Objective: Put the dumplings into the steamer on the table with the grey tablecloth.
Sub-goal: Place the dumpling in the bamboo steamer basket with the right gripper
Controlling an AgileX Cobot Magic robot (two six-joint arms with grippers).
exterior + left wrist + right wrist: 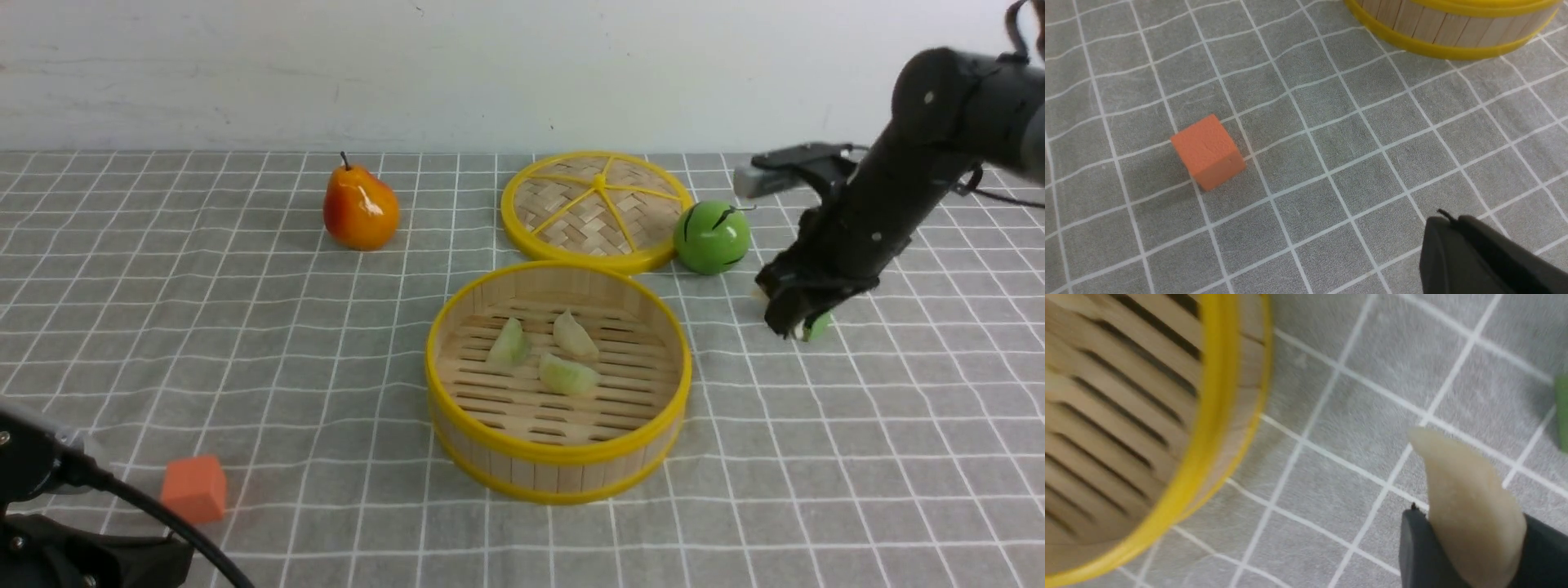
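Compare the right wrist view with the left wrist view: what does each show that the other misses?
Only the right wrist view: a cream dumpling clamped in the right gripper, the steamer's slatted floor, and a green sliver at the edge. Only the left wrist view: the orange cube and the left gripper's tip. Both: the steamer's yellow rim and the grey tablecloth.

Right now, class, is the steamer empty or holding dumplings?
Not empty: the steamer holds three dumplings on its slats; a fourth dumpling is pinched in the right gripper, outside it.
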